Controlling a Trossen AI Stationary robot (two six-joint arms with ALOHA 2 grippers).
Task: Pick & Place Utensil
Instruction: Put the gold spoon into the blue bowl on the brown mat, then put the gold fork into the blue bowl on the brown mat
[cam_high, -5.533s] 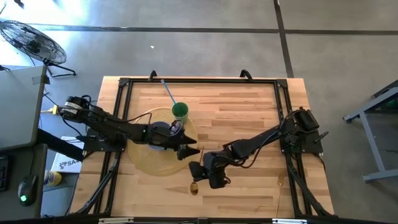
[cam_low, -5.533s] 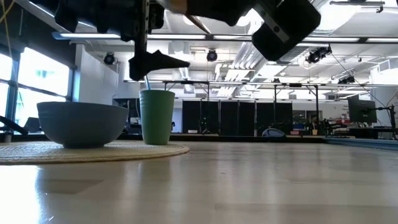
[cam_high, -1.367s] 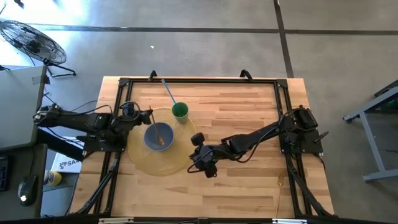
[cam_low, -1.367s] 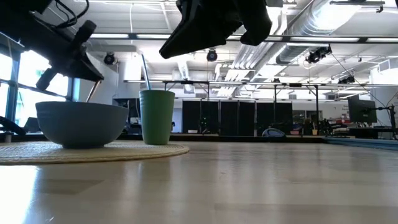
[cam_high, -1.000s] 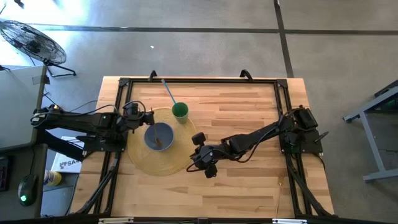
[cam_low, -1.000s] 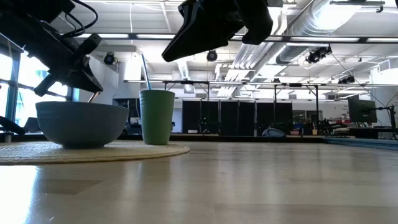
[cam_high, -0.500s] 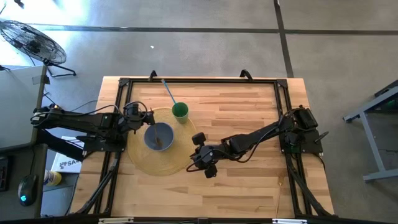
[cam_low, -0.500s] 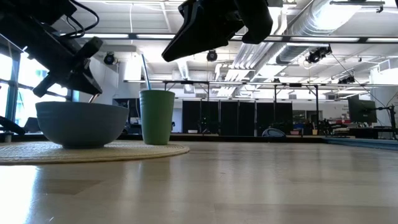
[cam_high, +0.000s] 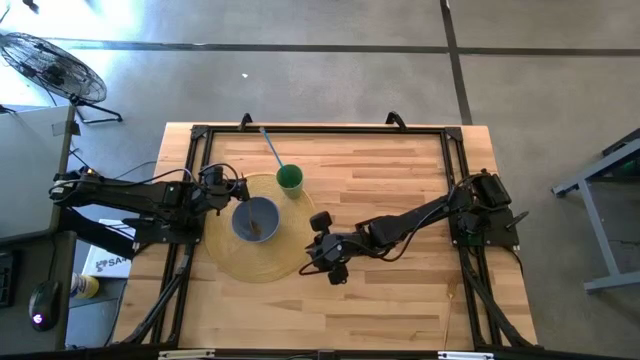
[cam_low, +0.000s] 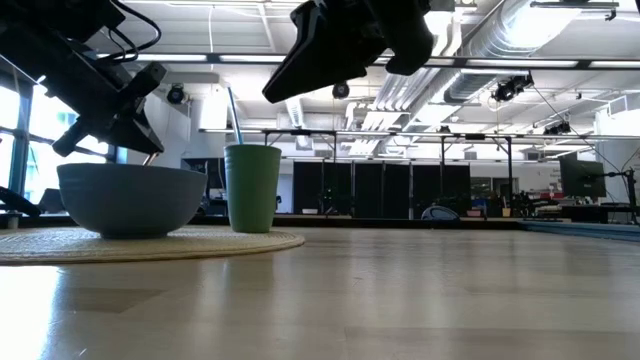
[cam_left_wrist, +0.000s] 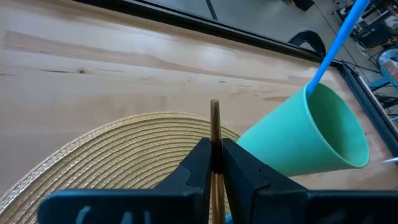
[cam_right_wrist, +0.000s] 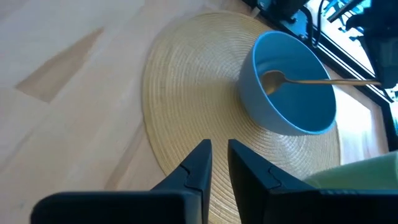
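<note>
Left tool (cam_left_wrist: 214, 163) clamped on gold spoon (cam_left_wrist: 214, 127) handle, bowl end in blue bowl (cam_high: 256, 218); right tool (cam_right_wrist: 215, 160) nearly closed, empty.

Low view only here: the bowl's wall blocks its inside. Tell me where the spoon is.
Observer: The spoon has its head down inside the blue bowl, its handle leaning out over the rim.
Operator: Report what has hold of it.
Observer: The left gripper; its jaws are closed on the handle's end.
Operator: Place the other arm for me.
Observer: The right gripper is over the edge of the woven mat, on the side away from the left arm, clear of the bowl.
</note>
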